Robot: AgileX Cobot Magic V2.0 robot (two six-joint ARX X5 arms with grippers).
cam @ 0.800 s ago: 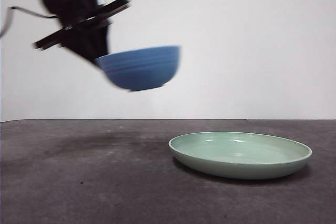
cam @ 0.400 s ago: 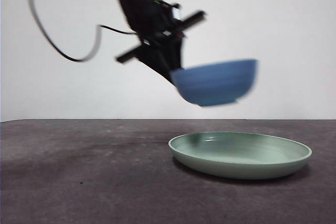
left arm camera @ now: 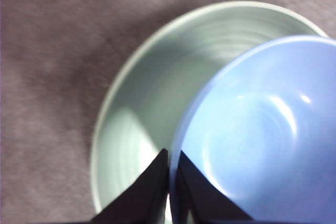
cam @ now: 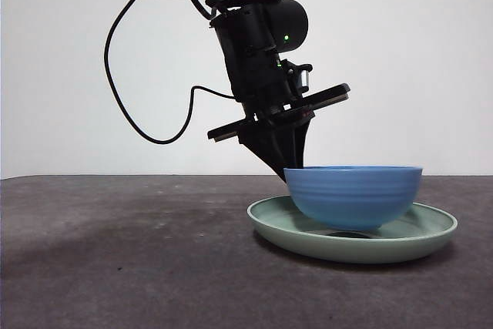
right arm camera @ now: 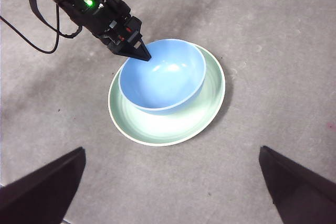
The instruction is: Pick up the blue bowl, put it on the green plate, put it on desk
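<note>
1. Bowl: the blue bowl (cam: pixel 354 195) is glossy, faintly ribbed outside, upright and empty.
2. It sits in the green plate (cam: pixel 279 221), which lies on the desk (cam: pixel 123 267).
3. The left gripper (left arm camera: pixel 169 182) pinches the bowl's rim.
4. The right gripper (right arm camera: pixel 170 182) hangs above, jaws spread wide.

The left gripper (cam: pixel 293 161) and its arm block the blue bowl (cam: pixel 354 194) rim on one side. Bowl fills most of the green plate (cam: pixel 271 222). Surrounding desk (right arm camera: pixel 273 30) surface is open on all sides.
</note>
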